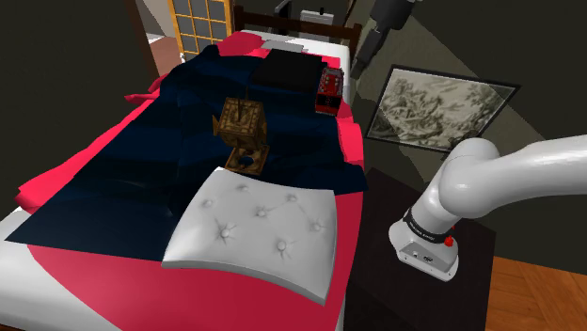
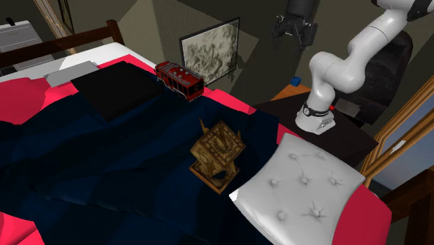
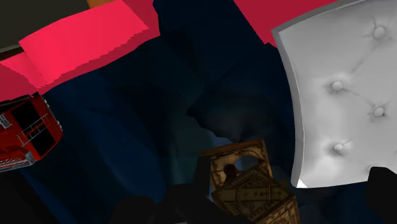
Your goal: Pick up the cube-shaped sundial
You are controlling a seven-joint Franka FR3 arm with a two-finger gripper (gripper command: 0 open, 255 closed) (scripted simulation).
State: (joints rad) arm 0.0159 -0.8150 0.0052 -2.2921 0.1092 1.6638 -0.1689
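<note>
A brown wooden cube-shaped sundial (image 1: 243,127) (image 2: 219,147) (image 3: 251,184) stands tilted on a flat wooden base near the middle of the bed (image 1: 11,273). It rests on a rumpled dark navy blanket (image 1: 150,160) (image 2: 90,160) (image 3: 127,146) that covers most of a bright red sheet (image 1: 85,282) (image 3: 83,44). The base lies just beside one edge of a white button-tufted square pillow (image 1: 259,230) (image 2: 306,188) (image 3: 343,89), which sits near the bed's edge closest to the stand.

A red toy fire truck (image 1: 329,87) (image 2: 179,78) (image 3: 25,130) sits at the bed's side edge, toward a dark-framed grey picture (image 1: 437,111) (image 2: 209,47) leaning against the wall. A flat black rectangular slab (image 1: 290,70) (image 2: 115,90) lies next to the truck, near the bed's end with the dark wooden board.

The white arm (image 1: 508,179) (image 2: 341,62) rises from its stand and holds the black jaws high, well apart from the sundial. In the wrist view the jaws stand wide and clasp nothing; the sundial shows far beyond them, closer to one finger (image 3: 191,203).
</note>
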